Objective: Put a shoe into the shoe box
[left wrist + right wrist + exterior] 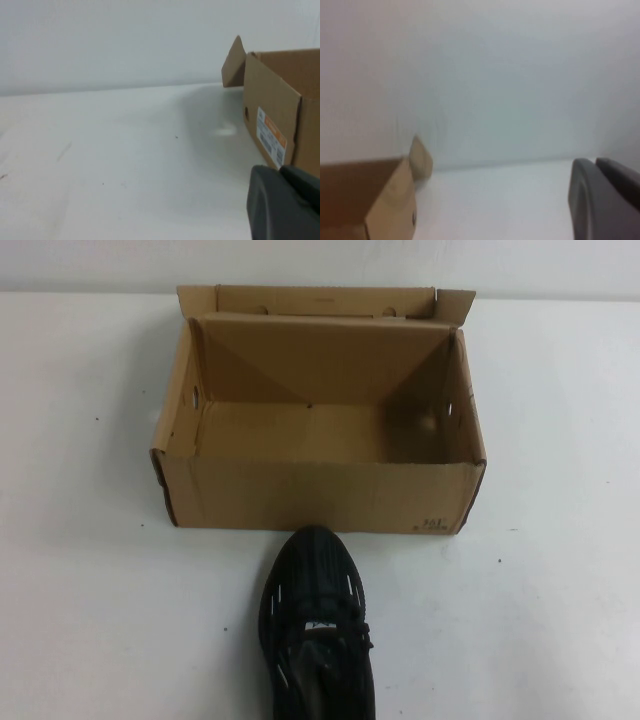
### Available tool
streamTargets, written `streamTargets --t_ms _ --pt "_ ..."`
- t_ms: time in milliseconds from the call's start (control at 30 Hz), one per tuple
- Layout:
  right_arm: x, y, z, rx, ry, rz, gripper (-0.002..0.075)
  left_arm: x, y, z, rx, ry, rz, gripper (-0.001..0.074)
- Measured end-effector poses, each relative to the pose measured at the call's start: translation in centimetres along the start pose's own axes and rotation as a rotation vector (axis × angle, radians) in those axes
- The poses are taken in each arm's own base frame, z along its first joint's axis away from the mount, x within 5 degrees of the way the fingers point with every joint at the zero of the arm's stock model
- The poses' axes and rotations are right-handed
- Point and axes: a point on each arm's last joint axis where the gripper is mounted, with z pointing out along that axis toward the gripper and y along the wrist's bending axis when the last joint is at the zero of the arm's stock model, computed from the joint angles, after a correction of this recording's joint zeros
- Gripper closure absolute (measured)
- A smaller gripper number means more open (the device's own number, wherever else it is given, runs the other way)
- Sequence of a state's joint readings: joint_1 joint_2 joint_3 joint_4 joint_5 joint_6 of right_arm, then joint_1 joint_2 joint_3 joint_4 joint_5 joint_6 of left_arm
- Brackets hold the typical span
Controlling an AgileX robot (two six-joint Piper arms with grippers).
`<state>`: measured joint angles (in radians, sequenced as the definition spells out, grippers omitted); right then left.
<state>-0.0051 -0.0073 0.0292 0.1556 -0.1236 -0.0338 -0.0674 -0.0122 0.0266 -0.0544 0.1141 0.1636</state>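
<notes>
Neither arm in high view. Left gripper (282, 202) seen only in left wrist view as dark body beside left end wall of box, above desk; right gripper (605, 197) likewise only in right wrist view; jaws shut and empty on both.

Black knit sneaker with white dash marks (317, 635) at 6 o'clock, toe just short of box front wall.

Brown corrugated cardboard shoe box (318, 495) at centre, open-topped, flaps up at 12 o'clock. Orange-white label (270, 136) visible only from left wrist.

White desk (90, 540) bare at 9 and 3 o'clock.
</notes>
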Motion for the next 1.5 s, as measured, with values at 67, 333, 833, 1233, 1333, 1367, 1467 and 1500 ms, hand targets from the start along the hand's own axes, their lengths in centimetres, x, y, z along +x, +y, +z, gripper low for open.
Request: streamTargets --t_ms 67,333,833,1233,1333,1367,1467,1500 --pt "-0.8 0.0 0.0 0.003 -0.086 0.000 0.0743 -0.3 0.0 0.0 -0.004 -0.029 -0.002 0.0736" --pt "-1.7 -0.1 -0.1 0.007 -0.183 0.004 0.0743 -0.3 0.1 0.0 -0.006 -0.037 -0.002 0.0736" --pt "-6.7 0.1 -1.6 -0.015 -0.602 0.094 0.0743 -6.0 1.3 -2.3 0.004 -0.723 -0.435 0.0736" --pt "-19.8 1.9 -4.2 -0.089 -0.825 0.279 0.0743 -18.0 1.7 -5.9 0.052 -0.868 -0.245 0.0736" --pt "-22.3 2.8 -2.7 -0.107 -0.719 0.268 0.0743 -21.0 1.9 -5.0 0.045 -0.759 -0.212 0.0736" --pt "-22.9 3.2 -1.8 -0.114 -0.649 0.261 0.0743 -21.7 2.1 -4.3 0.035 -0.695 -0.214 0.0736" --pt "-23.8 4.3 1.2 -0.131 -0.366 0.239 0.0743 -22.3 2.5 -1.5 -0.003 -0.458 -0.243 0.0736" --pt "-23.5 4.6 2.5 -0.129 -0.268 0.234 0.0743 -22.1 2.6 -0.7 -0.015 -0.384 -0.255 0.0736"
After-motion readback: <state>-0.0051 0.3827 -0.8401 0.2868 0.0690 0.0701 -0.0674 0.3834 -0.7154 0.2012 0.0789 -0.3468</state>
